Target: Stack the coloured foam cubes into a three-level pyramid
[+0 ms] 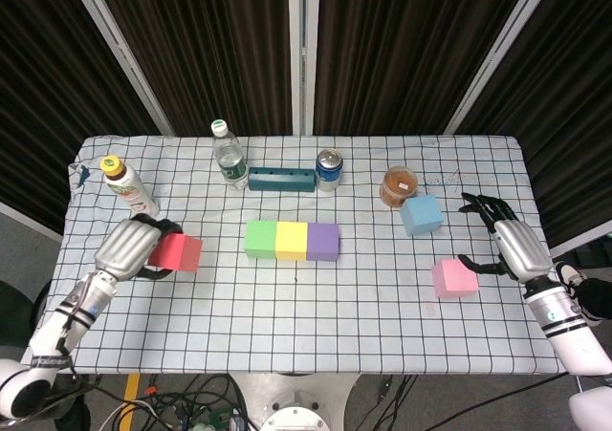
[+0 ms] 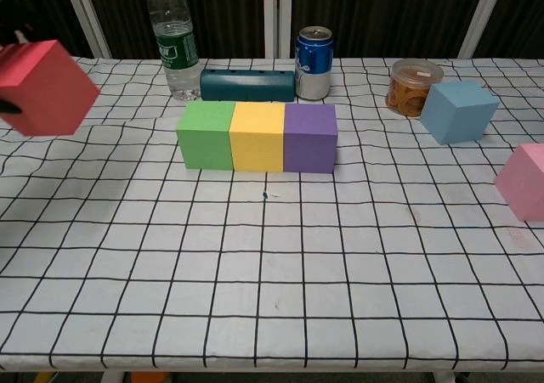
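A green cube, a yellow cube and a purple cube stand touching in a row at mid-table. My left hand grips a red cube lifted above the cloth, left of the row; the red cube shows at the chest view's left edge. My right hand hovers open, fingers spread, just right of the pink cube and the blue cube, touching neither. In the chest view, the pink cube and blue cube sit at far right.
Along the back stand a yellow-capped bottle, a water bottle, a dark teal block, a blue can and a jar of rubber bands. The checked cloth covers the table.
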You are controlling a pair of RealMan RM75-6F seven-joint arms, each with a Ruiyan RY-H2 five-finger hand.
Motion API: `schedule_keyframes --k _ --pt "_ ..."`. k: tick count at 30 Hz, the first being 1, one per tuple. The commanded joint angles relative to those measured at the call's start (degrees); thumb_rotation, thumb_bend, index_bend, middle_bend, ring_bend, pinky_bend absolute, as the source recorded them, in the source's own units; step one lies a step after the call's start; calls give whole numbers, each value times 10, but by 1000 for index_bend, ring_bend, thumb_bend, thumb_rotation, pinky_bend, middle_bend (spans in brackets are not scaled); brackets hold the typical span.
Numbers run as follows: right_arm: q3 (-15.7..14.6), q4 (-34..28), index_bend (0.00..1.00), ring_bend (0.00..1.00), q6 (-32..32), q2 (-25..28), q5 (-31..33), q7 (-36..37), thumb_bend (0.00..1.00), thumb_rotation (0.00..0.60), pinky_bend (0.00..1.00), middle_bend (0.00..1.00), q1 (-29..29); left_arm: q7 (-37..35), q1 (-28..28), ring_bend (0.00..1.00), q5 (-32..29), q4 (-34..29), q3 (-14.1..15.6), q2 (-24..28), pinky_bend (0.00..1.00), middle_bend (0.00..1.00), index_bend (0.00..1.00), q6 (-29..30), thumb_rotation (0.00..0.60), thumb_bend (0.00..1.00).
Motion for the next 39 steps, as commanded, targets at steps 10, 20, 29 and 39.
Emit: schedule_keyframes --k 10,20,29,39 --pt "-3 -4 0 42 8 5 -7 7 200 600 0 215 -7 130 -215 433 -243 28 -61 -41 280 452 328 -173 583 170" --pt "-7 -2 0 42 14 2 -17 16 199 600 0 216 -10 212 -347 402 -433 56 -20 -89 259 414 290 -163 583 166" --pt "-9 4 0 42 15 0 -22 26 200 600 0 216 -11 254 -420 391 -536 97 23 -140 260 359 249 -144 579 160" --pt "-10 16 0 42 17 0 -25 43 200 600 0 215 -12 260 -456 165 -599 97 41 -149 216 171 99 -130 505 127"
